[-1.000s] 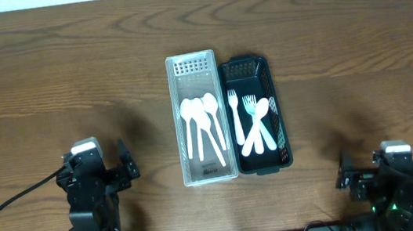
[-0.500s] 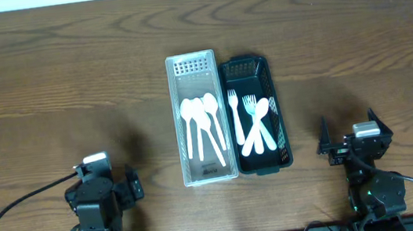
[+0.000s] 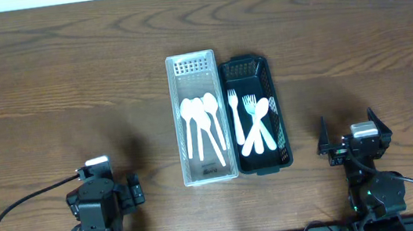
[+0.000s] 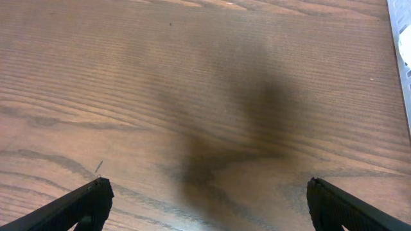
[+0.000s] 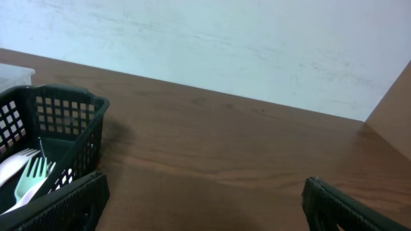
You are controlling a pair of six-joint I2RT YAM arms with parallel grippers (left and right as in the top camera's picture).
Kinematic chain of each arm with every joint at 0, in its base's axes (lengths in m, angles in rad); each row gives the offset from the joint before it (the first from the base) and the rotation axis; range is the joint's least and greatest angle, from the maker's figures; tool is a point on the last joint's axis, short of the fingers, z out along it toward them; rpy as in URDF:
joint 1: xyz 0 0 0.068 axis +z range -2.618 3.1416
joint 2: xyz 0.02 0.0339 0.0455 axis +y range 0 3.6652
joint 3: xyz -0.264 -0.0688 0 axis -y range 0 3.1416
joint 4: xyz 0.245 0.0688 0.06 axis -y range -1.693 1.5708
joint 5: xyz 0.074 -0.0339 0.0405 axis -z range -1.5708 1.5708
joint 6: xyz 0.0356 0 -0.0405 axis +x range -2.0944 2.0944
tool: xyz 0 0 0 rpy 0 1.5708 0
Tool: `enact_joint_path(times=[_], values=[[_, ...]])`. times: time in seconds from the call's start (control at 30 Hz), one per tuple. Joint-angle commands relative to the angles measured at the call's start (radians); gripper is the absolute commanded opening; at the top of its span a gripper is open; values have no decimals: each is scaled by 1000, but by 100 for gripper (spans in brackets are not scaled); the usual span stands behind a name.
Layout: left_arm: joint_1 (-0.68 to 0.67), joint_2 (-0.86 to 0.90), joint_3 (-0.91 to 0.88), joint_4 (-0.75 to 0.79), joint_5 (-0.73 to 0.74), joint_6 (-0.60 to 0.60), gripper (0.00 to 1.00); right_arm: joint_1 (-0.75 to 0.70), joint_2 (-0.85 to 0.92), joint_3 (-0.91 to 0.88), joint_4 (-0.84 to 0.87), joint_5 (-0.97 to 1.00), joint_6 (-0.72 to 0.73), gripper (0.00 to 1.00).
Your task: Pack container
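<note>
End effector, left: lower left of the overhead frame, low over bare worktop. Its two dark fingers sit in the bottom corners of its own wrist view, spread wide with nothing between them but wood grain and a shadow.

End effector, right: lower right of the overhead frame. Its fingers are likewise spread to the bottom corners of its wrist view and have hold of nothing.

White basket: centre of the overhead frame, long side running up the picture. It holds four white spoons lying side by side, bowls toward the top.

Dark basket: directly right of the white basket, long sides touching or all but touching. It holds white forks and one white spoon, some of them crossed, with tines and bowl toward the top. One corner with a fork inside shows at the lower left of the right wrist view.

Cable: black, looping from the left arm to the bottom left edge.

Wall: pale, behind the worktop in the right wrist view.

Both arms stand well apart from the baskets.
</note>
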Motion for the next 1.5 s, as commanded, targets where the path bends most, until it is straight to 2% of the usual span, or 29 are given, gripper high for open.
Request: enact_joint_path(times=[0.0, 0.67, 0.8, 1.0, 1.13, 1.37, 1.47], values=[[-2, 0, 5, 0, -8, -8, 98, 5, -9, -6, 1, -8, -16, 99], [-2, -8, 5, -17, -8, -9, 98, 5, -9, -6, 1, -8, -16, 99], [-2, -85, 5, -21, 49, -10, 98, 5, -9, -6, 1, -8, -16, 99], [8, -283, -31, 27, 44, 8, 98, 5, -9, -6, 1, -8, -16, 99], [12, -371, -131, 188, 44, 64, 98, 5, -9, -6, 1, -8, -16, 99], [12, -371, -405, 756, 45, 187, 98, 5, -9, -6, 1, -8, -16, 99], [12, -371, -406, 715, 46, 186, 98, 5, -9, -6, 1, -8, -16, 99]])
